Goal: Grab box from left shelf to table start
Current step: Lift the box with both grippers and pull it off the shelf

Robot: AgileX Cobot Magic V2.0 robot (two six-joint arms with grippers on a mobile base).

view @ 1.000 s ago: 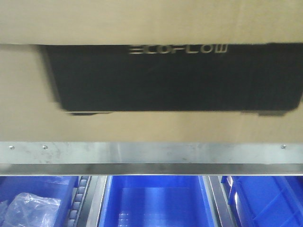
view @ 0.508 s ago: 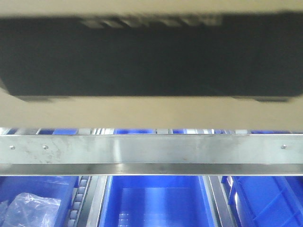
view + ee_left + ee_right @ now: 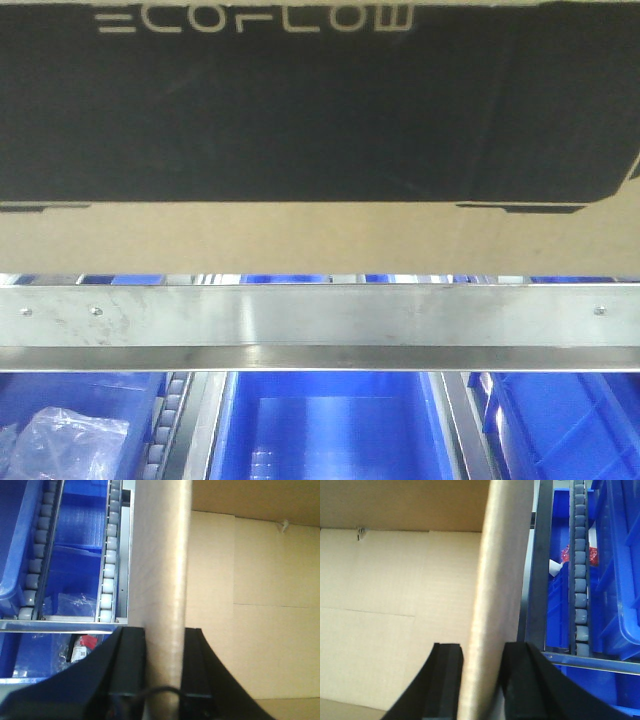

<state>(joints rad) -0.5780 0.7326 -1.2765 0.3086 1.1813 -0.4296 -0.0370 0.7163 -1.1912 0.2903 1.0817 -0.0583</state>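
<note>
1. The big, wide brown cardboard box (image 3: 320, 240) fills the top of the front view. Its black printed panel (image 3: 300, 110) has thin pale letters that read "ECOFLOW".
2. The bottom edge of the box sits just above the long shiny steel rail (image 3: 320, 315) at the front of the metal shelf. A thin strip of blue shows between them. I think the box is lifted a little so it can pass over the rail, not bump it.
3. The left gripper (image 3: 164, 650) pinches the box's left wall (image 3: 160, 555). One black finger is inside the box and one is outside, and both press on the cardboard.
4. The right gripper (image 3: 481, 655) does the same to the right wall (image 3: 505, 555). Its jaws are closed only as far as the thin wall lets them.
5. Why two grippers? The box is wide and open on top, so holding one wall on each side keeps it flat (one arm alone would let it tip).
6. Blue plastic bins (image 3: 330, 430) and rows of small grey rollers (image 3: 107, 555) lie below and beside the box.
7. The table is not in any view, so the carry to it is not yet done. The thin walls could bend or slip, so slow, even moves look best.
</note>
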